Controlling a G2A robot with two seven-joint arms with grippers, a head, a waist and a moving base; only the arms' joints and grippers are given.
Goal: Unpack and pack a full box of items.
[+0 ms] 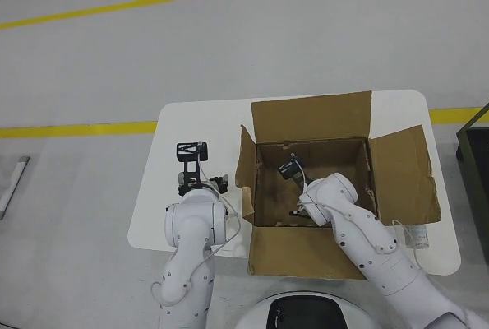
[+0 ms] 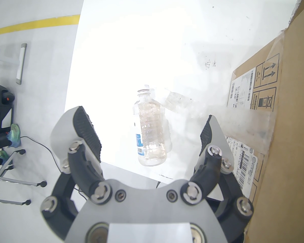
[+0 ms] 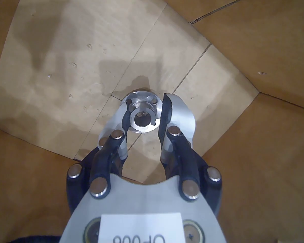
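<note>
An open cardboard box [image 1: 311,117] stands on the white table [image 1: 203,123]. My right gripper [image 3: 145,114] is down inside the box [image 3: 65,51], part open around a round silver metal hub [image 3: 143,117] with a centre bore, close over the box floor. From above, this gripper [image 1: 289,170] is near the box's middle. My left gripper [image 2: 144,116] hangs open above a clear plastic bottle [image 2: 150,132] lying on the table left of the box [image 2: 288,102]. The top view has the left gripper [image 1: 192,152] beside the box's left flap.
A small clear plastic piece [image 2: 174,99] lies just past the bottle. Another small bottle [image 1: 419,237] lies on the table by the box's right flap. A dark green frame [image 1: 484,181] stands off the table's right side.
</note>
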